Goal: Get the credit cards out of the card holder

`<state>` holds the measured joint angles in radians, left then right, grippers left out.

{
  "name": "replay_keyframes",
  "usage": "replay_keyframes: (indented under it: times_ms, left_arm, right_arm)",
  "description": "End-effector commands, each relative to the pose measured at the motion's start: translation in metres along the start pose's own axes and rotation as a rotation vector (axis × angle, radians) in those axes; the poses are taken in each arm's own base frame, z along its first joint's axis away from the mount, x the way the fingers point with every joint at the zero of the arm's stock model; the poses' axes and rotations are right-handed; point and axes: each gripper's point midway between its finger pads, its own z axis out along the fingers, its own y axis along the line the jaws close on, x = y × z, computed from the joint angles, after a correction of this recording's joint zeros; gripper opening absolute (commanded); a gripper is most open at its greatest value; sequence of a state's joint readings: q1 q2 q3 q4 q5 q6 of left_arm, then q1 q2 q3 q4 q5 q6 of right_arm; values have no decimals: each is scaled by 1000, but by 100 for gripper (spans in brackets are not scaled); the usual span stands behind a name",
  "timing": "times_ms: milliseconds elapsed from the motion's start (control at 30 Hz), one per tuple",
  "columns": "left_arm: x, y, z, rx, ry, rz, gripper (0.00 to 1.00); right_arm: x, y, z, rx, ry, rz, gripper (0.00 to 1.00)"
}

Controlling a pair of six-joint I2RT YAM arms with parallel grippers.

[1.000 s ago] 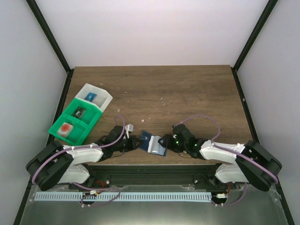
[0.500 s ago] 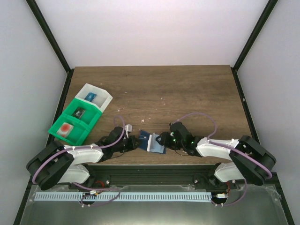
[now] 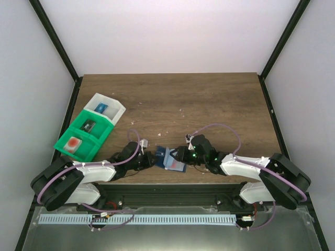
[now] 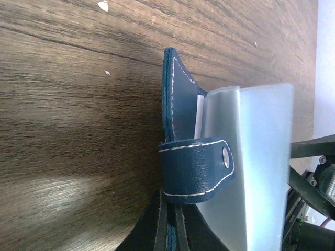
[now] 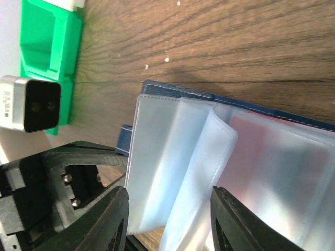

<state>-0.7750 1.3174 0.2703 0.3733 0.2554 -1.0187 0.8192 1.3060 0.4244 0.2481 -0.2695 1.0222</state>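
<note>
Blue-grey folding card holder point(image 3: 171, 158) lies open at the wooden worktop's point(image 3: 209, 104) near edge, cover pinched in the left tool point(image 4: 170, 235). The right tool point(image 5: 167, 219), jaws parted, straddles its clear sleeves point(image 5: 172, 157), a pinkish credit card point(image 5: 261, 151) inside.

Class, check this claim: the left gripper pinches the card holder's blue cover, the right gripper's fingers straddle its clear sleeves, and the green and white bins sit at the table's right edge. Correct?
No. The green and white bins sit at the table's left edge, as the top external view shows. The left gripper does pinch the card holder's cover; the right gripper straddles its sleeves.
</note>
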Motion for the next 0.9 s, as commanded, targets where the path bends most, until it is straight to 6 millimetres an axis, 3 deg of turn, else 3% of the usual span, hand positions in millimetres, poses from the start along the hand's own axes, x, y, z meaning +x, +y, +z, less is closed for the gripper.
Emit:
replay_keyframes:
  times_ms: [0, 167, 467, 733, 867]
  left_arm:
    - [5, 3, 1, 0, 12, -9, 0]
    - [6, 2, 2, 6, 17, -16, 0]
    - [9, 4, 3, 15, 27, -34, 0]
    - [9, 1, -1, 33, 18, -47, 0]
    - [8, 2, 0, 28, 13, -56, 0]
  right_arm:
    - [-6, 24, 0, -82, -9, -43, 44]
    - [-3, 24, 5, -103, 4, -39, 44]
    - [-2, 45, 14, -201, 41, -77, 43]
    - [4, 36, 19, -152, 78, -90, 47]
    - [3, 30, 12, -87, 78, -85, 51]
